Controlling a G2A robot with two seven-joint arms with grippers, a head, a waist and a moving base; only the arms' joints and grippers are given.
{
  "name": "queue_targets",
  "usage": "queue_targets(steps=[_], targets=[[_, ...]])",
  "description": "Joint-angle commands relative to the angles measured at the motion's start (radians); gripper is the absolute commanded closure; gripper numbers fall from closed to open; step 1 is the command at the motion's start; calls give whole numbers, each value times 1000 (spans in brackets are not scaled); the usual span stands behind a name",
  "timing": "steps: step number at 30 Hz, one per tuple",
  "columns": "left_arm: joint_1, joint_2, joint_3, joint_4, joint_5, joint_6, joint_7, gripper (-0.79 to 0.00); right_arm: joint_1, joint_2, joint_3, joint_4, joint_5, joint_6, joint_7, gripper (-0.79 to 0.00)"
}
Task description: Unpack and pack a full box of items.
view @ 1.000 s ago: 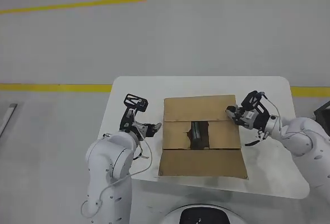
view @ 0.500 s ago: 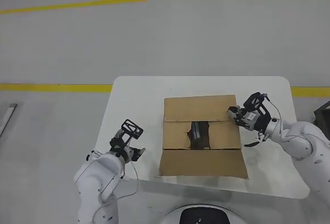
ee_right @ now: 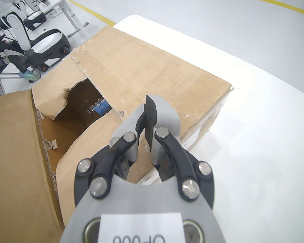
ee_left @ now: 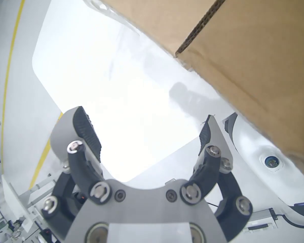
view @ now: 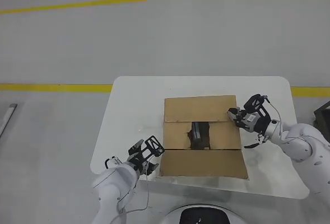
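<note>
Left gripper (ee_left: 144, 122): jaws apart, empty, low at the near-left edge of the table (view: 136, 101), just beside the near-left corner of the box (view: 175, 136).

Right gripper (ee_right: 149, 107): fingers together at the box's right edge, by the far flap (view: 198, 107). Cannot tell if cardboard is pinched.

Box mid-table, flaps folded over. A torn gap shows an item (view: 196, 131) inside.

Near flap (view: 204, 163): long axis runs left–right. Left arm is nearer its corner, so probably the one to lift it.
</note>
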Motion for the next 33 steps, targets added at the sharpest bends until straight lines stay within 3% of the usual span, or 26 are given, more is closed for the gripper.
queue_targets(steps=[1, 17, 26, 33], targets=[[-15, -1, 21, -4, -15, 21, 5, -785, -1, 0, 0, -1, 2, -3, 1, 0], [-178, -4, 101, 55, -152, 185, -34, -785, 0, 6, 16, -12, 18, -19, 14, 0], [-281, -12, 113, 163, -206, 395, -69, -785, 8, 7, 47, -43, 37, 33, -22, 0], [-354, -14, 138, 293, -189, 476, -62, -785, -9, 9, 65, -134, 42, 61, -33, 0]])
